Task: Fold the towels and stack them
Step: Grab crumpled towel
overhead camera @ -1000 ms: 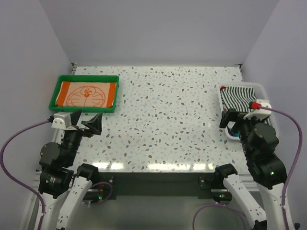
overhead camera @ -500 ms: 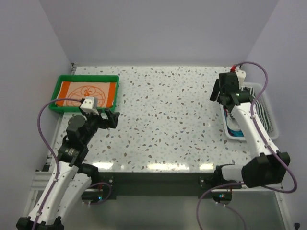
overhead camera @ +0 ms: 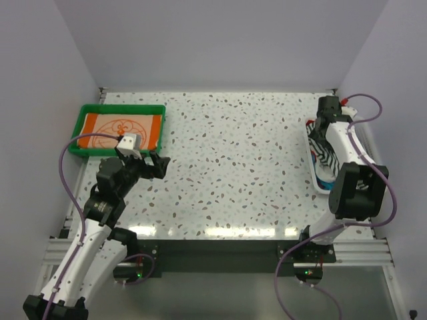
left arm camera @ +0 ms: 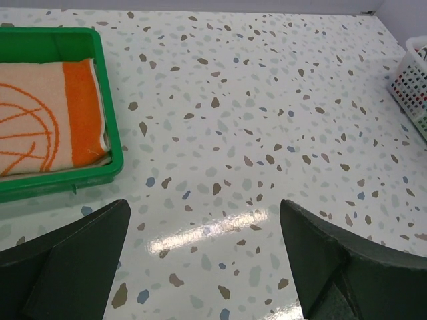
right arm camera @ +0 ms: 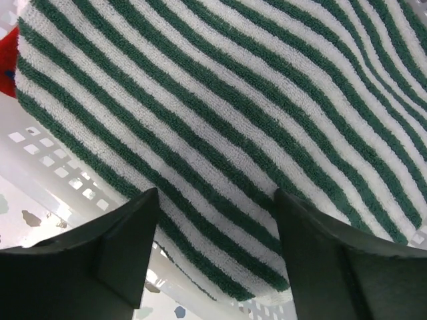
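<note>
Right gripper [right arm camera: 215,200] has moved down over striped towel [right arm camera: 220,100] in basket [right arm camera: 47,167], jaws parted; left gripper [left arm camera: 203,213] wide above speckled table [overhead camera: 233,153]; lavender walls [overhead camera: 220,40].

A green tray [overhead camera: 120,107] left, white seemingly mesh basket [left arm camera: 417,93] right, on speckled table [overhead camera: 233,153].

Striped towel [right arm camera: 220,133]: terry cloth, looped pile, rough and matt.
Orange towel [left arm camera: 47,113]: soft woven cloth, fuzzy, matt.
Green tray [left arm camera: 110,127]: smooth moulded plastic, faint sheen.
White basket [right arm camera: 47,163]: perforated plastic, smooth, slightly glossy.
Table [left arm camera: 233,133]: speckled stone-look top, polished, mirroring the lamps.
</note>
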Controlling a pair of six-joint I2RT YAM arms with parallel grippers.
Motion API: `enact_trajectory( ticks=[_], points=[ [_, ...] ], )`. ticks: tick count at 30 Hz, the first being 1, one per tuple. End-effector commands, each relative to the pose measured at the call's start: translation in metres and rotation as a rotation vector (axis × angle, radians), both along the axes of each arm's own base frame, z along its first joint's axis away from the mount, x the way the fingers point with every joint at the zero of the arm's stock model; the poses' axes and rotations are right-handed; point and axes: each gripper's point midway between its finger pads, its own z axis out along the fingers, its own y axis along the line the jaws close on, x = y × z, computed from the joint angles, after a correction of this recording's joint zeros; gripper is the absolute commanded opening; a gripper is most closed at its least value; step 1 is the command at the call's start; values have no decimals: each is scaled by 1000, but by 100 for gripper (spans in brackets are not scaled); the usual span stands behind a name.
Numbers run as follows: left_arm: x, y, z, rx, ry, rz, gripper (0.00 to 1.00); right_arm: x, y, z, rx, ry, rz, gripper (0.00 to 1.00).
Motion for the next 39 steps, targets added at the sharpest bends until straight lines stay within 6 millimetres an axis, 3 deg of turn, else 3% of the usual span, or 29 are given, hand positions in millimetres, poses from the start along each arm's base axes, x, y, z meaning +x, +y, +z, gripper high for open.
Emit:
enact_trajectory(
  ticks=[1, 4, 7, 10, 15, 24, 32, 33, 35, 38, 39],
  points=[
    [3, -7, 15, -13, -66, -35, 100, 11, -3, 4, 16, -74, -46, 69],
    [3, -7, 16, -14, -69, -36, 100, 8, -2, -1, 16, -58, -39, 48],
    [1, -8, 15, -12, -68, -40, 100, 3, -3, 0, 6, -45, -29, 18],
    [1, -9, 15, -11, -69, -43, 100, 0, -5, 12, -16, -56, -18, 1],
    [-1, -11, 17, -14, -74, -52, 100, 1, -3, 24, -16, -82, 15, 0],
    [-2, -9, 17, -12, -75, -46, 100, -1, 12, 4, 60, -69, 72, 0],
    [-2, -9, 20, -13, -88, -44, 100, 33, 26, 91, 56, -288, 236, 0],
    [-3, -9, 19, -12, -86, -45, 100, 39, 37, 108, 64, -328, 287, 0],
    [-3, -9, 20, -12, -88, -44, 100, 44, 50, 123, 57, -351, 345, 0],
    [-2, -8, 18, -10, -82, -41, 100, 52, 94, 150, 47, -391, 469, 0],
    [-2, -8, 18, -10, -80, -41, 100, 54, 121, 166, 49, -426, 536, 0]
  ],
)
